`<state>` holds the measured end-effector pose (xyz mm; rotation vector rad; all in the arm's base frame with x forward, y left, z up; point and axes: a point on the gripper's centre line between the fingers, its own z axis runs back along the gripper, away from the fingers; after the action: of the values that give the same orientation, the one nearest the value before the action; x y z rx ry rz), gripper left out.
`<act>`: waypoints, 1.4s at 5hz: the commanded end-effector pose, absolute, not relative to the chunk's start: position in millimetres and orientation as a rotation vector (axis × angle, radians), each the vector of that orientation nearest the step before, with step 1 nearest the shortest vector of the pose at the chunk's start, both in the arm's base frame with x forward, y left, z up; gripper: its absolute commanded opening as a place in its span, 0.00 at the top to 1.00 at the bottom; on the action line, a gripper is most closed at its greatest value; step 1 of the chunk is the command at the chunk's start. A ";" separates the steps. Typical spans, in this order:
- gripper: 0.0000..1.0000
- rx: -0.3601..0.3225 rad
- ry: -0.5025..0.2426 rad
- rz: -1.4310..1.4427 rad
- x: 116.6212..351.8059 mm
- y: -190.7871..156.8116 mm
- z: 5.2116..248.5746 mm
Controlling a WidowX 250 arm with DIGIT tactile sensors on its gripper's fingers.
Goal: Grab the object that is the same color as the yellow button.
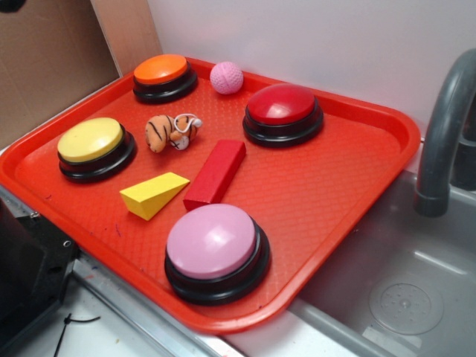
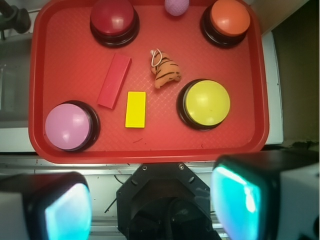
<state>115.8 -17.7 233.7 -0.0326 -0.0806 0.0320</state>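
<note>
A small yellow wedge block (image 1: 154,195) lies on the red tray (image 1: 349,178), between the yellow button (image 1: 91,140) and the red block (image 1: 215,173). From the wrist view the yellow wedge block (image 2: 135,109) looks like a flat rectangle, left of the yellow button (image 2: 205,102). My gripper (image 2: 152,207) hangs high above the tray's near edge, open, its teal pads (image 2: 240,197) wide apart with nothing between them. The gripper does not show in the exterior view.
On the tray also stand an orange button (image 1: 162,71), a dark red button (image 1: 282,105) and a pink button (image 1: 213,242), with a pink ball (image 1: 226,77) and a tiger toy (image 1: 171,131). A grey faucet (image 1: 445,126) and sink (image 1: 405,282) lie right. The robot base (image 2: 162,200) sits below the gripper.
</note>
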 end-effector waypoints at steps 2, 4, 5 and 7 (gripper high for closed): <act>0.00 -0.050 -0.093 0.055 117.0 -20.4 202.0; 0.00 -0.072 -0.091 0.132 125.6 -28.8 137.9; 0.00 -0.106 -0.104 0.145 135.7 -29.5 97.7; 0.00 -0.066 -0.117 0.162 149.4 -30.5 50.9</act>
<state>144.9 -29.5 47.1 -0.0692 -0.0963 0.1686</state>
